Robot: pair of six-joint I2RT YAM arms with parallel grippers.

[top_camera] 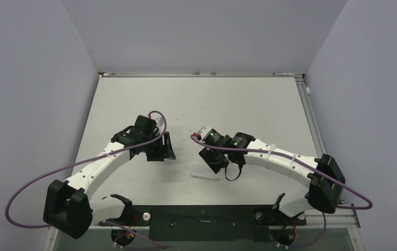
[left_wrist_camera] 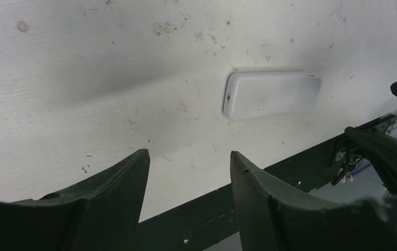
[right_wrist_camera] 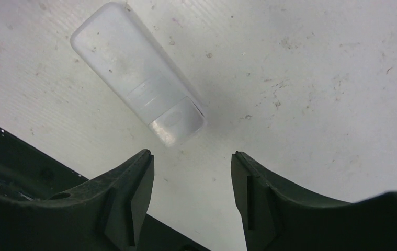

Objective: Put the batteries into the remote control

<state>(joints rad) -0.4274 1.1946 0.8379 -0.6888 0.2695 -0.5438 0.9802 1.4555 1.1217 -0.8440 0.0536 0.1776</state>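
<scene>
Remote control (right_wrist_camera: 138,78) seam (right_wrist_camera: 169,110): right wrist only

text: none legible | remote control (right_wrist_camera: 138,73): blank white back | table (top_camera: 238,104): no readable sign

The worktop (top_camera: 248,104) is lit evenly and softly from above in the top view, and only faint, blurred shadows are cast beneath the arms. The white remote control (top_camera: 206,172) is almost lost there against the pale surface. In the left wrist view a broad, soft-edged shadow is spread across the worktop inward of its near edge, and a thin one is drawn along the remote control's upper side. The left gripper (left_wrist_camera: 188,157) and right gripper (right_wrist_camera: 192,154) are rendered nearly black, with little detail. In the right wrist view the remote control appears hazy, with a grey shadow thrown beside it.
</scene>
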